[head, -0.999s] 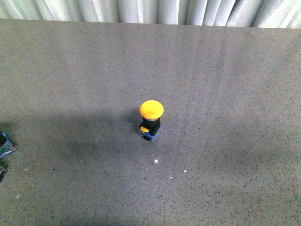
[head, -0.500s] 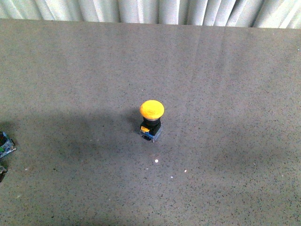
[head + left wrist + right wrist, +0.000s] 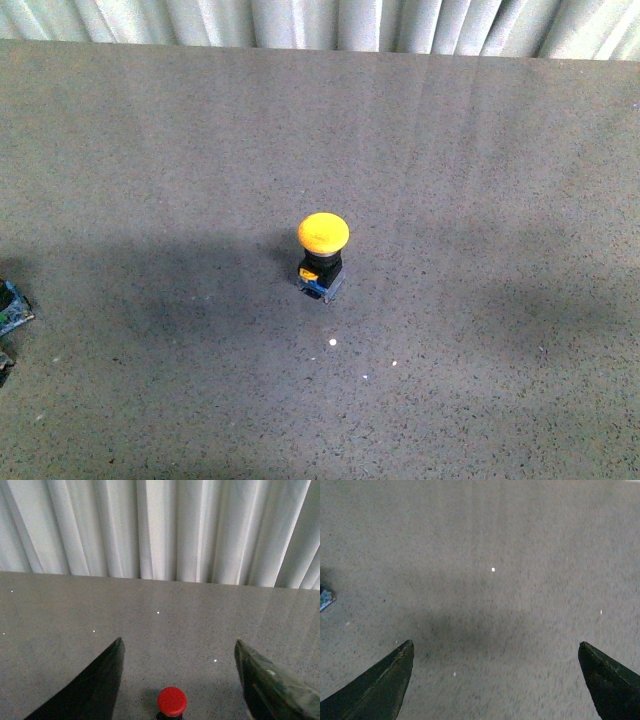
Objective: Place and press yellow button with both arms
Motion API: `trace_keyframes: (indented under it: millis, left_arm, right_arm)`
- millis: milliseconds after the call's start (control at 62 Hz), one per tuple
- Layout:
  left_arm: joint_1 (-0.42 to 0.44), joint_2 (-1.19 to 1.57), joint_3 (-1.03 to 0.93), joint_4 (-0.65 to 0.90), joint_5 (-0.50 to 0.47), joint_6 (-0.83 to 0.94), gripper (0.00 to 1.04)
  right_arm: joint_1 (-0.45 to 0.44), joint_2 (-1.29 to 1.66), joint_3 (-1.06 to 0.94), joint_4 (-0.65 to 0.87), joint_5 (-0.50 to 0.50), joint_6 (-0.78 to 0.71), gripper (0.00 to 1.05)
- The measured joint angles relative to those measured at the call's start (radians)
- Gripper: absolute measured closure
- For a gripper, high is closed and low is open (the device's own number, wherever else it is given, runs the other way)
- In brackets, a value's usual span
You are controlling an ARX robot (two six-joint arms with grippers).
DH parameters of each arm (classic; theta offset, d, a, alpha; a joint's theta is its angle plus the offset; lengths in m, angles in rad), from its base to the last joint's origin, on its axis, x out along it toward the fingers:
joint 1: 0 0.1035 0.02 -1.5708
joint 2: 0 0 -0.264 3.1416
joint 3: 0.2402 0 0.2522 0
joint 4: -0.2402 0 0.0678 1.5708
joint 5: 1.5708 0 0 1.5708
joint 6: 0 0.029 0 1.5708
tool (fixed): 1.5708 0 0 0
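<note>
Yellow-orange domed push button [image 3: 323, 250], black neck, clear and blue square base, upright mid grey speckled tabletop [image 3: 480, 150], ungripped. Your left gripper [image 3: 178, 641], right gripper [image 3: 495, 643] — both spread, empty. Risk — off-centre press tips narrow base, button skids.

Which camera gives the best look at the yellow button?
The front view: the yellow button stands whole on the table. The left wrist view catches only a different, red button at the picture's edge. The right wrist view misses it.
</note>
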Motion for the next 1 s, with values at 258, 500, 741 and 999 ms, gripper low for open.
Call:
trace_keyframes:
  millis: [258,500,741,999]
  left_arm:
    - [0.0,0.0,0.0,0.0,0.0,0.0,0.09]
    - [0.0,0.0,0.0,0.0,0.0,0.0,0.09]
    - [0.0,0.0,0.0,0.0,0.0,0.0,0.09]
    - [0.0,0.0,0.0,0.0,0.0,0.0,0.09]
  right_arm:
    - [0.161,0.525,0.146,0.37,-0.035,-0.158,0.09]
    - [0.372,0.839,0.431,0.257,-0.044,-0.175,0.09]
    - [0.423,0.961,0.575,0.161,-0.059,-0.12,0.09]
    - [0.481,1.025,0.653,0.12,-0.054,-0.105,0.14]
